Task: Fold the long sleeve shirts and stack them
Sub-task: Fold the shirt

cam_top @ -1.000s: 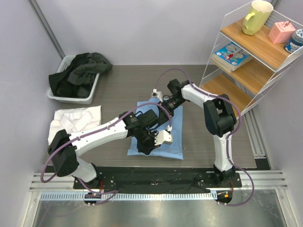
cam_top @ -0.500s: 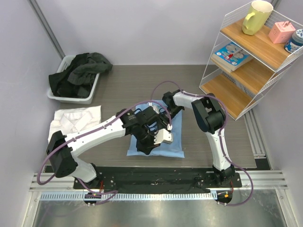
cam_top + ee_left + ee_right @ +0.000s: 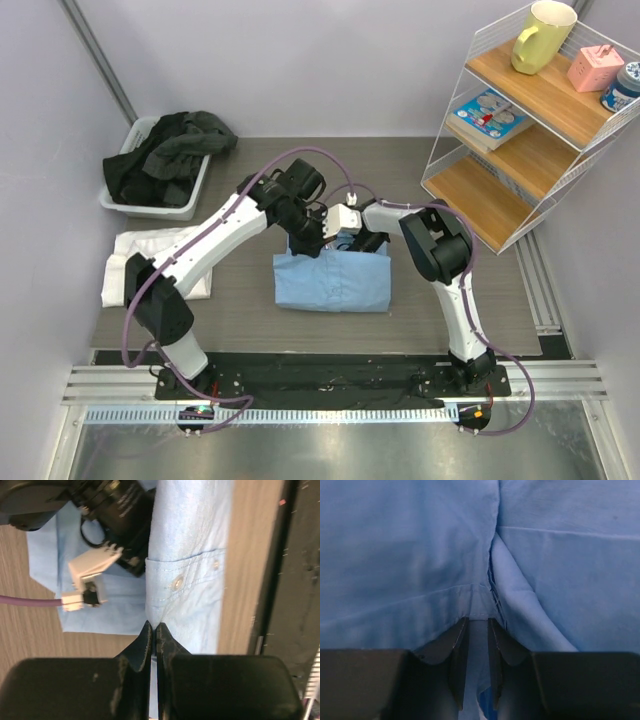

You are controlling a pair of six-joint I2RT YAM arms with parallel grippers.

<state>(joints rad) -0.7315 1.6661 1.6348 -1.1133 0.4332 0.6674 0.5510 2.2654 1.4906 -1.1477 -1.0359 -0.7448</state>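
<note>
While the light blue shirt (image 3: 335,285) is still being folded on the table (image 3: 240,310), only the left gripper pinches its raised edge: left gripper (image 3: 153,626) jaws nearly shut on the hem, right gripper (image 3: 478,622) jaws part open low under the cloth. Risk: an uneven pull or slipping hem could skew the fold.

The light blue shirt (image 3: 335,285) sits mid-table, partway through a fold, with one part lifted off the table. Its raised edge is pinched in one spot, by the left gripper (image 3: 152,626); the right gripper (image 3: 478,622) is low down under the cloth. Up close there's a stitched buttoned band (image 3: 185,580) with two small buttons. The white shirt (image 3: 125,250) lies flat off to the left, well apart from the blue one, a bit rumpled and partly covered by the arm.
</note>
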